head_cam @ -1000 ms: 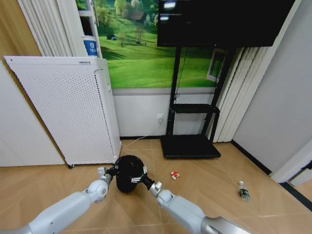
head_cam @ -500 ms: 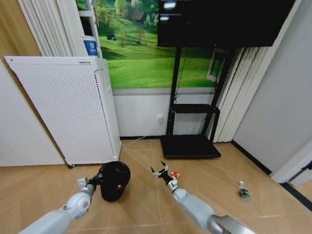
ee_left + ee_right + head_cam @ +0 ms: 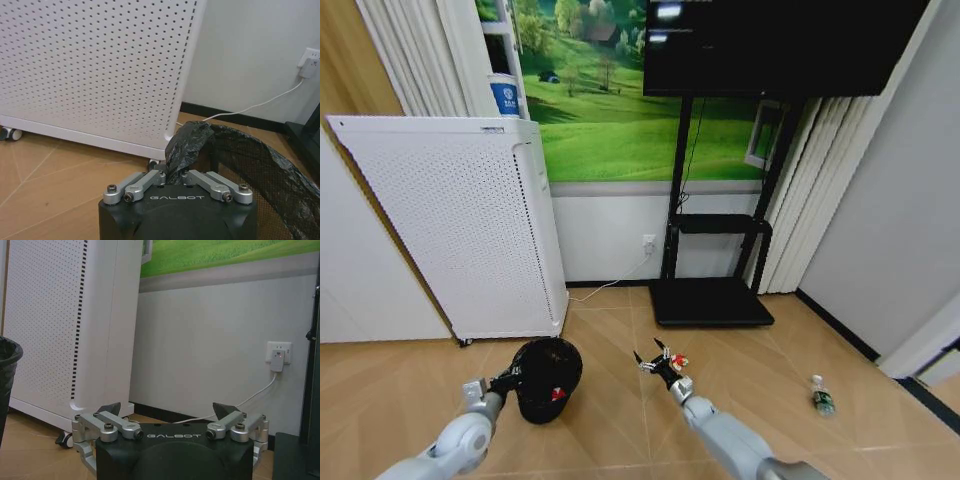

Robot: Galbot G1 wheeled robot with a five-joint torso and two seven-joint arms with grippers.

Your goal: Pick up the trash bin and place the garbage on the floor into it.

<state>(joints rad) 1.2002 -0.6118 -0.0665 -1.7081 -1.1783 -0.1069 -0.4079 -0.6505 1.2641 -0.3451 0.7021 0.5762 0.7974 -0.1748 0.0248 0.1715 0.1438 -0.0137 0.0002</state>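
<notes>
The left end effector (image 3: 176,176) is clamped on the bag-lined rim of the trash bin (image 3: 547,379), which sits just in front of the white perforated unit (image 3: 450,220) (a wall socket (image 3: 277,354) shows behind). The right end effector (image 3: 657,360) hovers with fingers spread wide, just beside a red-and-white scrap (image 3: 678,361) on the floor (image 3: 610,420). The small bottle (image 3: 821,396) lies well apart to its right.

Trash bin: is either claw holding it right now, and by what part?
Yes. The left claw is shut on the trash bin, pinching its bag-lined rim. The right claw is open and holds nothing, poised by a red-and-white scrap.
</notes>
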